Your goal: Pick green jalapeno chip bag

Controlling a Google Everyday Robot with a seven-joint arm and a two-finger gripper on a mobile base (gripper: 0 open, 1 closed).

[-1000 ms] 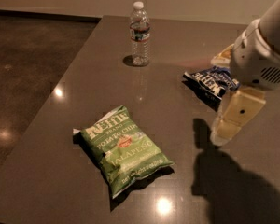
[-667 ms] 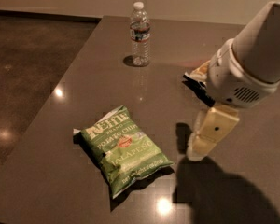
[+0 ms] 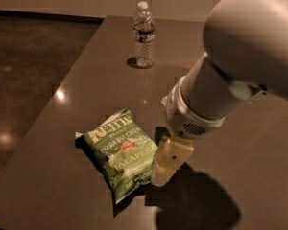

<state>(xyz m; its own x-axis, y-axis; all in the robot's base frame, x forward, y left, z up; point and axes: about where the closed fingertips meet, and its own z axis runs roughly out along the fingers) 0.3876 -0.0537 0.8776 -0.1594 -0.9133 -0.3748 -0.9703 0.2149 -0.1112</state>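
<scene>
The green jalapeno chip bag (image 3: 119, 154) lies flat on the dark grey table (image 3: 77, 90) at the front left, white lettering and a small red emblem facing up. My gripper (image 3: 168, 162) hangs from the large white arm coming in from the upper right. Its pale finger sits right at the bag's right edge, close above the table. The smaller dark blue chip bag is hidden behind the arm.
A clear water bottle (image 3: 144, 35) with a white cap stands upright at the back of the table. The table's left edge runs diagonally from back centre to front left, with dark floor (image 3: 24, 71) beyond it. My arm casts a shadow at the front right.
My arm has swung left and toward the front, bringing the gripper from near the blue bag to the green bag's right edge. The blue bag is now covered by the arm.
</scene>
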